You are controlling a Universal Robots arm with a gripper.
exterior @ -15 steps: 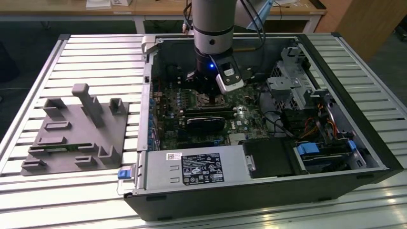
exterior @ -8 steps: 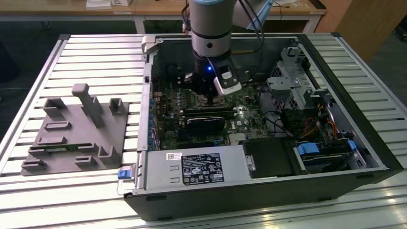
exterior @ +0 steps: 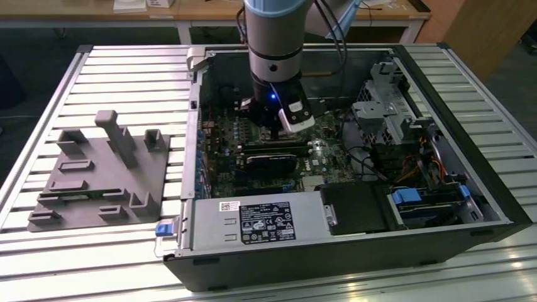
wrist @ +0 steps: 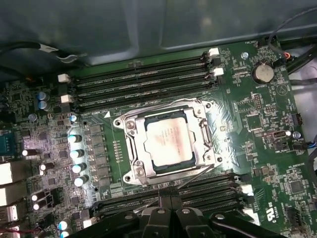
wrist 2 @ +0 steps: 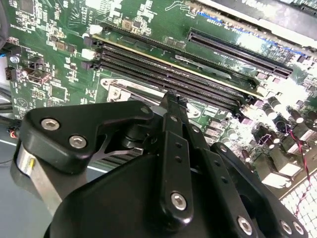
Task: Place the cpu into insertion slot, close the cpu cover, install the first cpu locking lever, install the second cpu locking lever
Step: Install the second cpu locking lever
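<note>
In the first wrist view the cpu (wrist: 168,142) lies flat in the insertion slot (wrist: 130,173) on the green motherboard. The silvery cpu cover (wrist: 134,146) is down around it, its window showing the chip's metal top. A thin wire locking lever (wrist: 208,173) runs slanted along the socket's edge nearest the gripper (wrist: 171,201). The black fingers (wrist: 163,204) are pressed together just beside that edge, with nothing visible between them. In the second wrist view the gripper (wrist 2: 172,101) hovers over a silvery corner of the socket (wrist 2: 124,91). In the exterior view the gripper (exterior: 273,135) reaches down into the open computer case (exterior: 336,251).
Long black memory slots (wrist: 143,82) flank the socket on two sides. Capacitors (wrist: 77,153) and a coin battery (wrist: 262,73) stand nearby. In the exterior view a drive cage (exterior: 381,110) and cables crowd the case's right. A grey fixture block (exterior: 97,176) sits on the slatted table at the left.
</note>
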